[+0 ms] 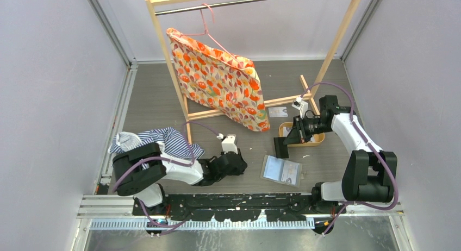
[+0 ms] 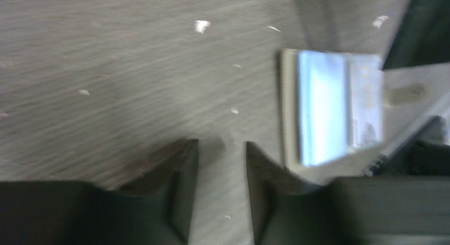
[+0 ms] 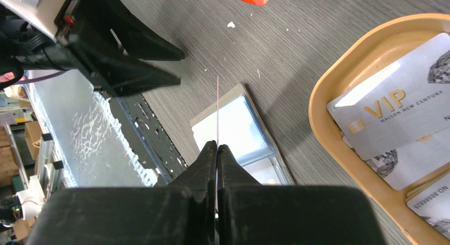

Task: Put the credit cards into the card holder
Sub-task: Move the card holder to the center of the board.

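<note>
Nearest me, my left pincer point(image 2: 220, 147) is hovering released over the worktop point(image 2: 106, 70), with nothing between its fingers. Just beside it the card holder point(image 2: 323, 112) is lying open, sleeves up. Further out, my right pincer point(image 3: 217, 145) is clenching a black card point(image 1: 280, 148) edge-on. Beyond, more credit cards point(image 3: 392, 112) are sitting in the tan tray point(image 3: 329, 80).

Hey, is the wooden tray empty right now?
No, several pale credit cards, one printed VIP, lie in the tan tray.
</note>
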